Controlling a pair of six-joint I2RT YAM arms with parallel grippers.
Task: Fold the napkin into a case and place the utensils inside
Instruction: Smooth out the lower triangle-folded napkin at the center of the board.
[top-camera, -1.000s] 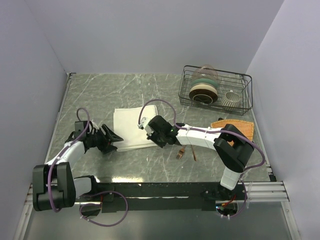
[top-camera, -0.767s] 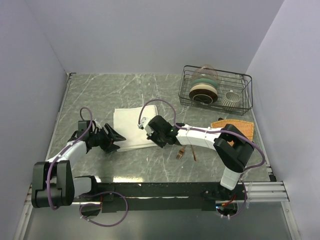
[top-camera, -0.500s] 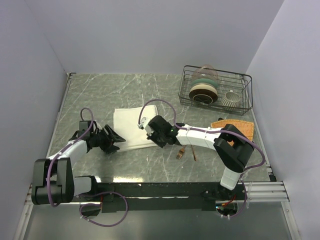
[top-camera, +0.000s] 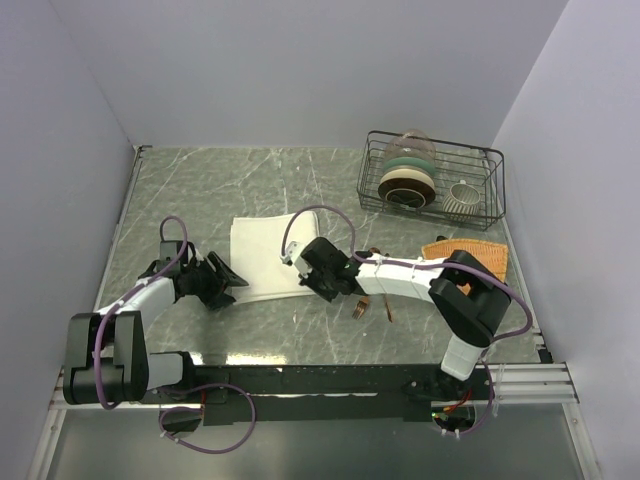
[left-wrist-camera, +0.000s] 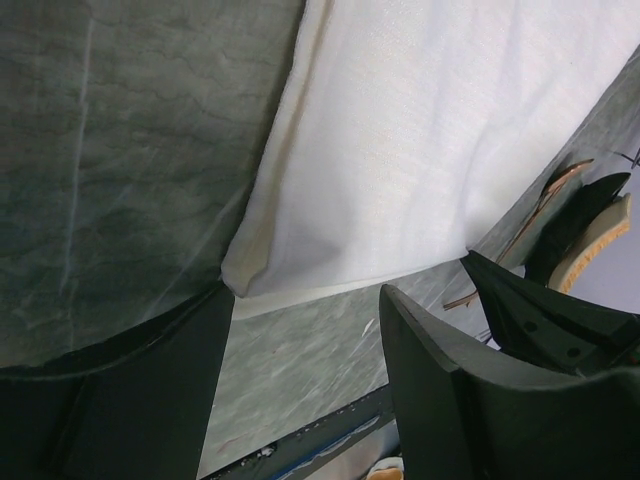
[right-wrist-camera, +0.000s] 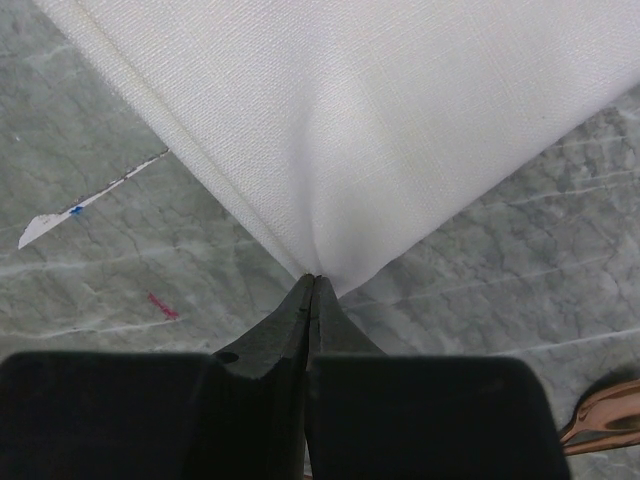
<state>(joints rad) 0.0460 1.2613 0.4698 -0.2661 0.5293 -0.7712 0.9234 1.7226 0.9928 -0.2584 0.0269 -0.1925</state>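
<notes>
cream napkin (top-camera: 268, 258) lies flat; your right gripper (right-wrist-camera: 312, 285) pinches its near right corner tight, your left gripper (left-wrist-camera: 310, 295) stands open at the near left corner (utensils (top-camera: 372, 308) lie just right).

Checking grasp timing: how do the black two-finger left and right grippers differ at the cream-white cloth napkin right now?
The left gripper stands open, with the near left corner of the cream-white cloth napkin lying unclamped between its fingers. The right gripper is shut, pinching the near right corner. Both sit low at the napkin's near edge.
</notes>
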